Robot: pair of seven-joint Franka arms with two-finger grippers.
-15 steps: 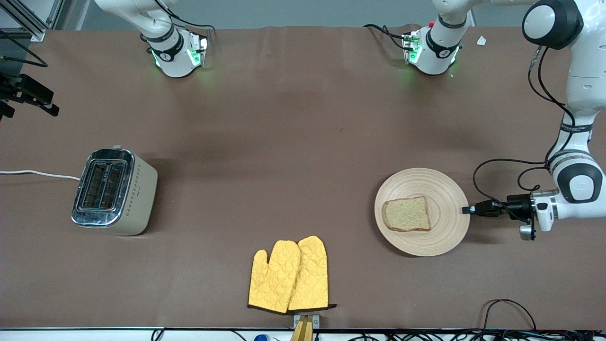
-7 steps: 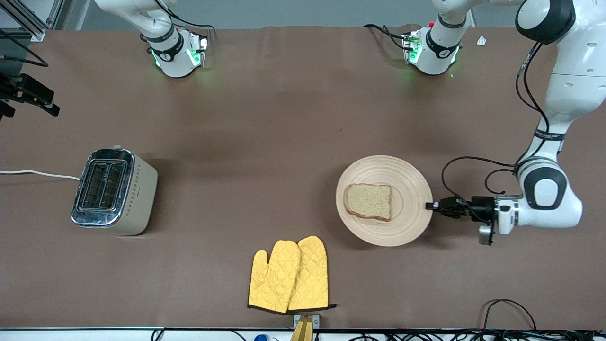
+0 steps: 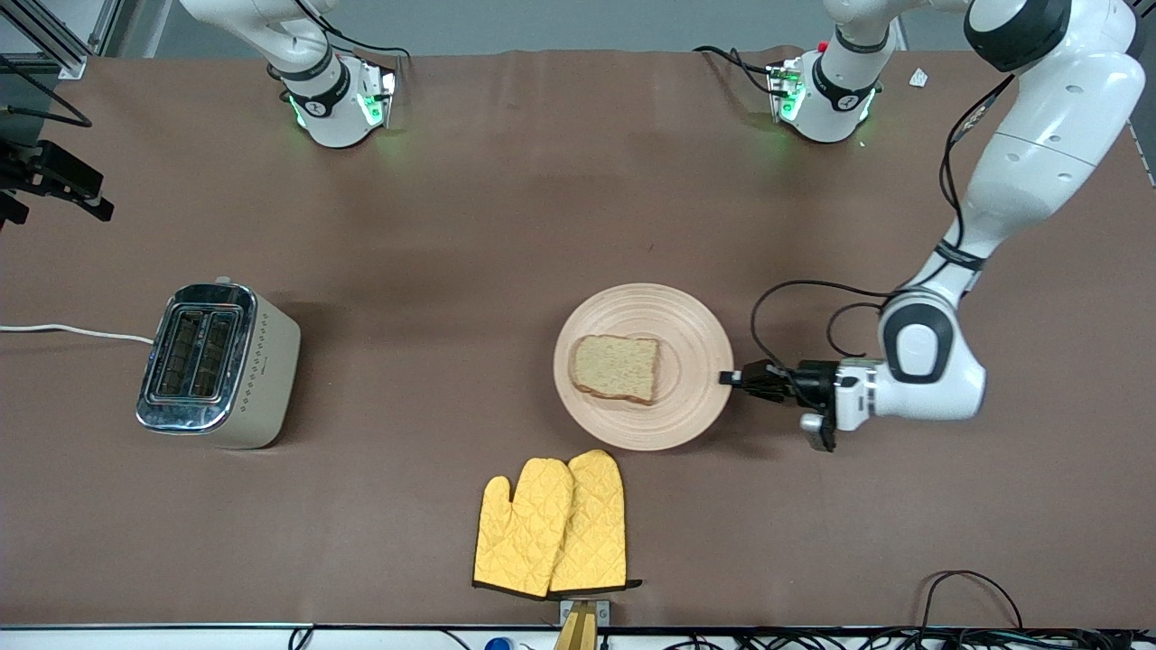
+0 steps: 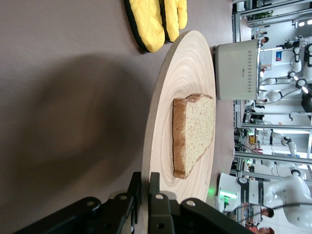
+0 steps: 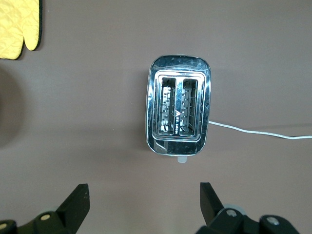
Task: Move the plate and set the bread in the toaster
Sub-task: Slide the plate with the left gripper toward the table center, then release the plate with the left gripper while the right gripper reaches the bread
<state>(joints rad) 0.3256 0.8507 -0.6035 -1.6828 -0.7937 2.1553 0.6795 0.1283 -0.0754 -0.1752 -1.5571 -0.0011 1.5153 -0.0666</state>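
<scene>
The pale wooden plate [image 3: 688, 327] is at the middle of the table with the bread [image 3: 617, 368] lying on it. My left gripper [image 3: 728, 378] is shut on the plate's rim, on the side toward the left arm's end of the table. The left wrist view shows the jaws [image 4: 145, 183] clamped on the rim, the plate [image 4: 187, 78] and the bread [image 4: 195, 131]. The toaster [image 3: 212, 364] stands toward the right arm's end, both slots empty. My right gripper [image 5: 144, 200] is open and empty high over the table beside the toaster [image 5: 179, 112]. It is at the left edge of the front view.
A pair of yellow oven mitts [image 3: 553, 524] lies near the table's front edge, just nearer the camera than the plate. The toaster's white cord [image 3: 72, 331] runs off the table's end. Black cables [image 3: 971, 587] lie at the front corner.
My left gripper has carried the plate with the bread from the left arm's end to the table's middle, toward the toaster. The toaster and the mitts have not moved.
</scene>
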